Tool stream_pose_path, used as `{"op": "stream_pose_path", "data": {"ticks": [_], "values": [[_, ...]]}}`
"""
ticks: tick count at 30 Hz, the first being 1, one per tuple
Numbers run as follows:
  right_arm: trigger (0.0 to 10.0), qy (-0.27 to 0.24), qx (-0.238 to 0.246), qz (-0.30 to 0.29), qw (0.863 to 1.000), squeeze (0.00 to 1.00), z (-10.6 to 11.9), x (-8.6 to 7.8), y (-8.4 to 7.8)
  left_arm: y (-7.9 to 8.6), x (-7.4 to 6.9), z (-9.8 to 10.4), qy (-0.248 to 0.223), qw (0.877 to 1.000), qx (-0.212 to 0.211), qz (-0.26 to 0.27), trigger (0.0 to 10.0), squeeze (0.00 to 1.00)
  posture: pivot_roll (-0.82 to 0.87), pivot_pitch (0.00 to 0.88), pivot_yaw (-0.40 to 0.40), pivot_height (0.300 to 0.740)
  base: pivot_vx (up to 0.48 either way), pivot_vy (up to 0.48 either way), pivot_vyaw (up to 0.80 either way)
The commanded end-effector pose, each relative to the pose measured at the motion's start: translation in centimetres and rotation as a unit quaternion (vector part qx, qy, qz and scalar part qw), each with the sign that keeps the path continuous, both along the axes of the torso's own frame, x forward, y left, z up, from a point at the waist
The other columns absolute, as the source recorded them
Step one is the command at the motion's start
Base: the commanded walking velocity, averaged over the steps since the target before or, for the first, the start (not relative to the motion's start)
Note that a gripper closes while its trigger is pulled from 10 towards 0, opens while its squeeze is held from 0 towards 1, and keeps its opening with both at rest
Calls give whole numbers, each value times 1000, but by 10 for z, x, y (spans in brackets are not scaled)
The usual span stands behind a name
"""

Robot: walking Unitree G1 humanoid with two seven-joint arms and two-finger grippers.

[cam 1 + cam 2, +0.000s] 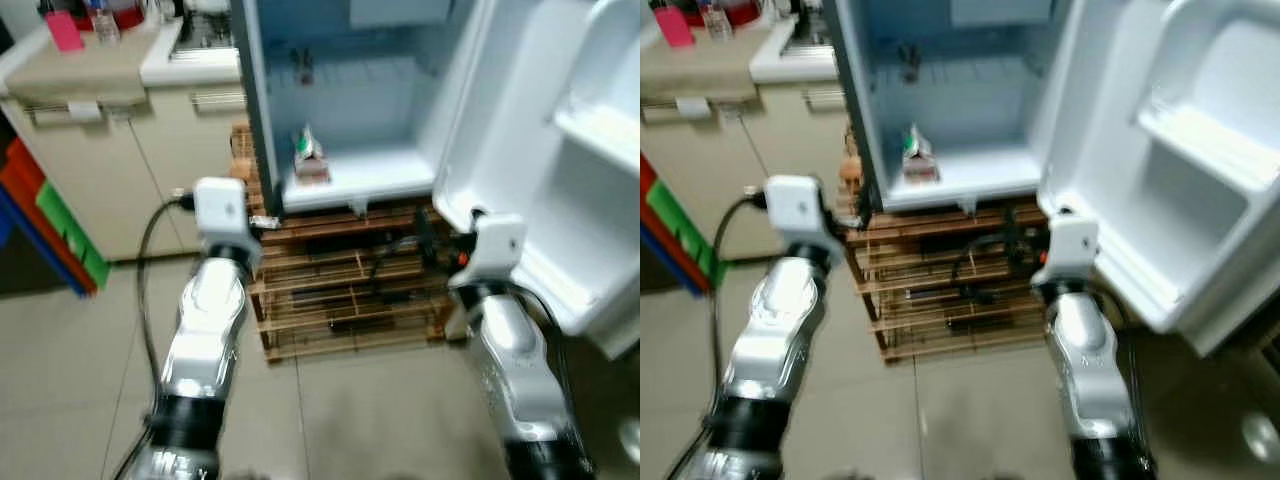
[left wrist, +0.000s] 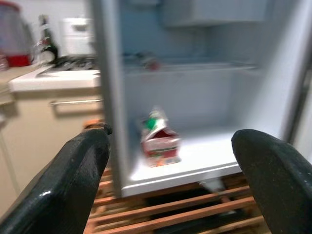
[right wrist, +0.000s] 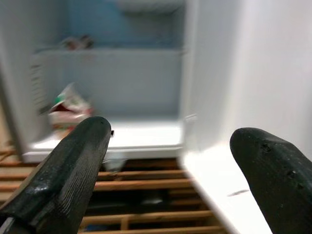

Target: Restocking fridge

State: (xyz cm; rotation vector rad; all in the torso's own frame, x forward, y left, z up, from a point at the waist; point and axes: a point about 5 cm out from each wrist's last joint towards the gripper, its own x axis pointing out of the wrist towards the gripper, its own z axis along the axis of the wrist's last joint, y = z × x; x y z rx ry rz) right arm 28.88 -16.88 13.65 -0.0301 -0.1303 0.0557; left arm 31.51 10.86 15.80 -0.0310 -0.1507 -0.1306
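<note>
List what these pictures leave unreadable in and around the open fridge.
- Carton on the fridge floor: print blurred in the left wrist view.
- Small items on the upper shelf: too blurred to identify.
- Door shelf: cut off by the head view's edge.
- Under the wooden pallet: dark shapes, shadowed.

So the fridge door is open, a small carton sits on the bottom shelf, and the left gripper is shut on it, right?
Not quite. The fridge door is open and the carton does sit on the bottom shelf, but the left gripper is not shut on it. The left wrist view shows its two black fingers spread wide, short of the fridge, with the carton standing free beyond them.
</note>
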Motion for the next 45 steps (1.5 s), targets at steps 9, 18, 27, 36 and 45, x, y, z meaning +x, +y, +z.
{"op": "stream_pose_path", "data": {"ticks": [9, 18, 27, 36, 45], "values": [[10000, -14, 11, 8, 1000, 0, 11, 3, 8, 9, 6, 5, -6, 1000, 2, 10, 10000, 0, -141, 0, 48, 740, 0, -330, 244], [10000, -12, 4, 13, 1000, 0, 10, 4, 10, 11, 7, 4, -7, 1000, 4, 7, 10000, 0, -136, 0, 44, 740, -58, -89, 0], [10000, 3, 3, 35, 999, 0, 3, 0, 13, 10, 3, 2, -7, 1000, -4, 7, 10000, 0, -132, 0, 33, 740, -188, -370, 0], [10000, 84, -19, 128, 988, 0, -25, -20, 15, 8, 6, -2, 0, 1000, -5, 6, 10000, 0, -156, 0, 33, 740, 0, 0, 0], [10000, 190, -108, -78, 973, 0, -57, -11, -36, 3, 16, -23, 59, 998, 10, 0, 10000, 0, -177, 0, 45, 740, 0, 0, 0]]}}
